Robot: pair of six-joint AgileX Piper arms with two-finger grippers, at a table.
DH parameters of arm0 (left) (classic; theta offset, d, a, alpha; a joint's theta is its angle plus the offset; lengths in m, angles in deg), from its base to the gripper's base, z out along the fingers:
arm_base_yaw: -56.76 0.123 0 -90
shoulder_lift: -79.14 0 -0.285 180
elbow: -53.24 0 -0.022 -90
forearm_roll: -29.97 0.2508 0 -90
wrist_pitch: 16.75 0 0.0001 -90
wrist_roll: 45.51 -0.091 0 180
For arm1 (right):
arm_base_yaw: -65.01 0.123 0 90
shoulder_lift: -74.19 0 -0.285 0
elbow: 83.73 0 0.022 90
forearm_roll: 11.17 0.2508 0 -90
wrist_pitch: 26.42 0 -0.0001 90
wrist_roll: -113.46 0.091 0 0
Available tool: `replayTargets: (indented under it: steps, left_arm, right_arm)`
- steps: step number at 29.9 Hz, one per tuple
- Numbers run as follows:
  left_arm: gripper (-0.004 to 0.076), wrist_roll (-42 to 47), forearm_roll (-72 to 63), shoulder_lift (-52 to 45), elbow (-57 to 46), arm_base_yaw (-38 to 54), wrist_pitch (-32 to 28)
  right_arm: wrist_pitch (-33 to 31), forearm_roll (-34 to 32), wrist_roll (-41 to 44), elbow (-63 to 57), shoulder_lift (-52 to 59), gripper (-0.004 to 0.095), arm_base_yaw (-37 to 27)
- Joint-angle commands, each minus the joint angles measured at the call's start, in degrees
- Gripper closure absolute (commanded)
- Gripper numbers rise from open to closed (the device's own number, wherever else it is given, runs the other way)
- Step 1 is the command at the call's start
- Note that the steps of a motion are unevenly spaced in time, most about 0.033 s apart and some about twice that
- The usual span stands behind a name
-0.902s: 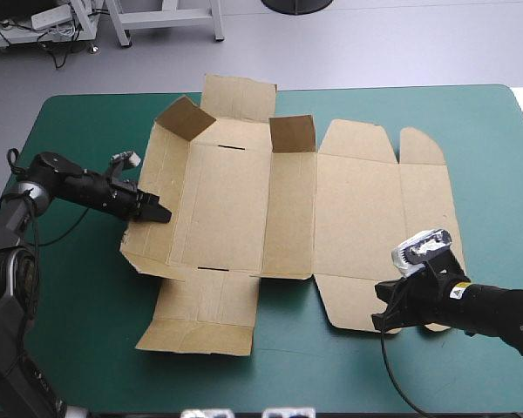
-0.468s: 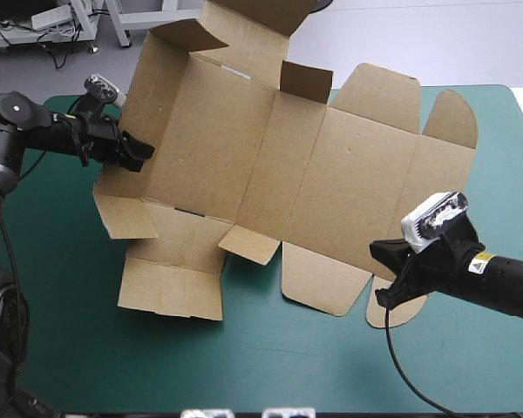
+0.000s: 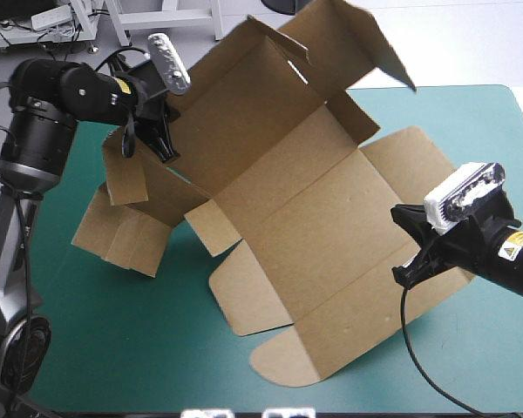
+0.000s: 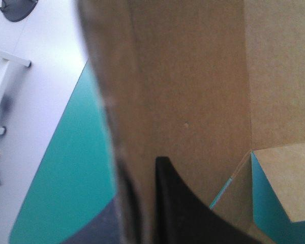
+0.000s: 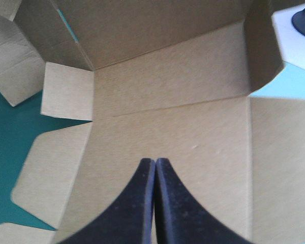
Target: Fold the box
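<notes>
**While both arms climb, the box sheet leaves the surface**

Where it lay flat a moment earlier, the brown box (image 3: 305,218) now hangs tilted between the two arms. Its left end is hoisted high and its far flaps stand above the far edge of the teal-green surface (image 3: 87,348). The left gripper (image 3: 164,144) has swung up and inward with the board. In its wrist view one black finger (image 4: 185,213) lies against the inner face, with the sheet's edge beside it, so it is pinching the board. The right gripper (image 3: 407,261) has also risen. Its fingers are pressed to a thin seam over the right-hand panels with nothing between them.

The left-hand flaps (image 3: 126,231) now droop from their creases toward the surface. The rounded near flap (image 3: 283,361) looks to be resting on it or just above.

This looks like a lift-and-turn that lets gravity break the creases. No wall is tucked yet, so the folding proper is still ahead. The loose flaps could catch on the surface when the sheet is set down.
</notes>
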Motion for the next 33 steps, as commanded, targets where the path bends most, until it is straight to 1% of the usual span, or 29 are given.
replayTargets:
  steps: [1,5,10,13,17,22,25,28,33]
  left_arm:
    - [0.0731,3.9,12.1,-3.0,2.1,-7.3,-0.8]
    - [0.0731,5.4,18.4,-2.9,1.9,-15.0,-1.0]
    - [0.0731,8.1,24.1,-2.9,1.9,-21.9,-2.1]
    - [0.0731,9.3,26.0,-2.9,1.9,-24.2,-2.4]
    - [0.0734,9.3,28.2,-2.9,0.6,-25.7,-3.6]
    - [0.0734,9.3,34.7,-3.8,-8.2,-25.7,-7.4]
    - [0.0734,9.3,35.0,-4.9,-15.5,-25.7,-11.7]
    - [0.0734,9.8,37.3,-5.5,-21.9,-26.2,-15.2]
    - [0.0734,16.1,45.7,-5.5,-27.1,-28.6,-18.3]
  right_arm:
    - [2.9,-1.1,0.8,4.3,0.1,0.0925,0.1]
    - [2.9,-3.5,1.0,7.4,0.1,0.0925,0.1]
    - [3.5,-10.0,5.3,12.8,0.0,0.0925,0.1]
    - [3.2,-13.4,7.5,16.5,0.0,0.0925,0.1]
    - [3.0,-15.7,8.9,19.6,-0.1,0.0925,0.1]
    - [1.8,-16.5,9.9,20.6,-0.6,0.0925,0.1]
    - [-0.1,-17.1,10.2,20.6,-2.0,0.0925,0.1]
    - [-0.6,-17.9,10.3,20.6,-3.8,0.0926,0.1]
    - [0.6,-18.2,10.2,20.6,-8.5,0.0925,0.1]
